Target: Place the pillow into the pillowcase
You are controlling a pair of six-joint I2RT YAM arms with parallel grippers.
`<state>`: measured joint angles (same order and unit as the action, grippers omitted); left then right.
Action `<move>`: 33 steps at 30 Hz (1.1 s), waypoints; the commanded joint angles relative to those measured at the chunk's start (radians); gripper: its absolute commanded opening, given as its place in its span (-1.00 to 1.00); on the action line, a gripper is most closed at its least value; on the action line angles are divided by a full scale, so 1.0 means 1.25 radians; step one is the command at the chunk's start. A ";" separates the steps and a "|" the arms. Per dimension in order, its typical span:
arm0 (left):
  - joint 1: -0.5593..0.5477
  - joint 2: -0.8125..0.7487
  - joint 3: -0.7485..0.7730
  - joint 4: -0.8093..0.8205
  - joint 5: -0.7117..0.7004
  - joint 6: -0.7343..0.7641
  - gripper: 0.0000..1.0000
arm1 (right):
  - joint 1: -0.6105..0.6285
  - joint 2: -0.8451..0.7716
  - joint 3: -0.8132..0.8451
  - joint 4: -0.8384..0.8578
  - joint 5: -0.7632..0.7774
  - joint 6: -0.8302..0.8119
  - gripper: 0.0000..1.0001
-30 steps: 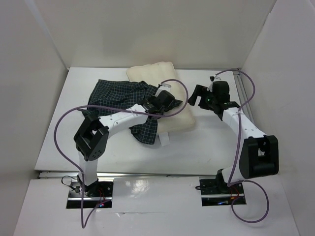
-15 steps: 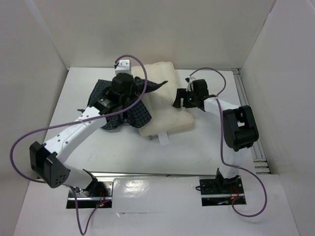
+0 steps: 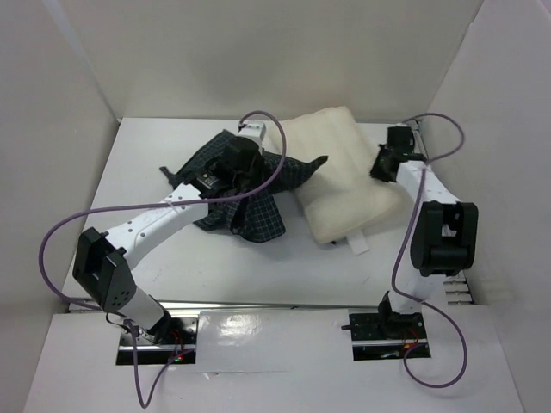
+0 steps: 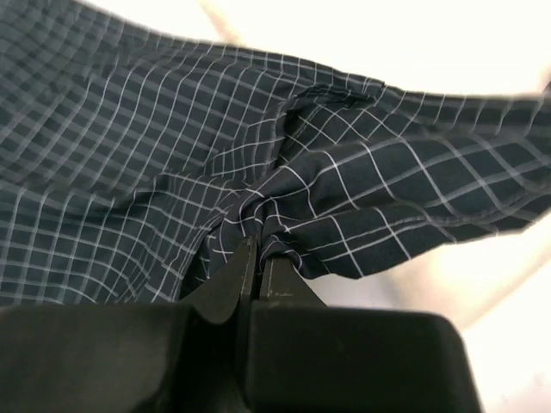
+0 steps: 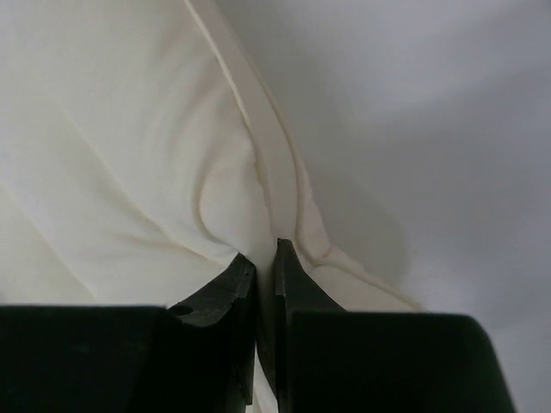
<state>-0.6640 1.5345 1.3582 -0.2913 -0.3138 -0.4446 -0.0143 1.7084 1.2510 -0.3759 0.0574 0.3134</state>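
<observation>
With the left fingers (image 4: 232, 280) clamped shut on the bunched pillowcase (image 4: 129, 155) and the right fingers (image 5: 294, 288) closed on the pillow (image 5: 112, 129) (a thin seam hold), it seems best to spread the cloth's mouth before feeding in.

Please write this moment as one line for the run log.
left gripper: shut on pillowcase | right gripper: shut on pillow edge | pillow: not yet inside pillowcase
</observation>
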 commanded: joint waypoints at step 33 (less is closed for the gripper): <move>0.432 0.320 0.133 -0.129 0.090 -0.146 1.00 | 0.471 -0.540 -0.203 -0.382 -0.304 0.066 0.98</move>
<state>-0.1150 1.8988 1.4200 -0.4736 -0.2184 -0.6327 0.5167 1.0481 1.0824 -0.7166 -0.2596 0.3389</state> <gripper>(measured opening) 1.001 0.990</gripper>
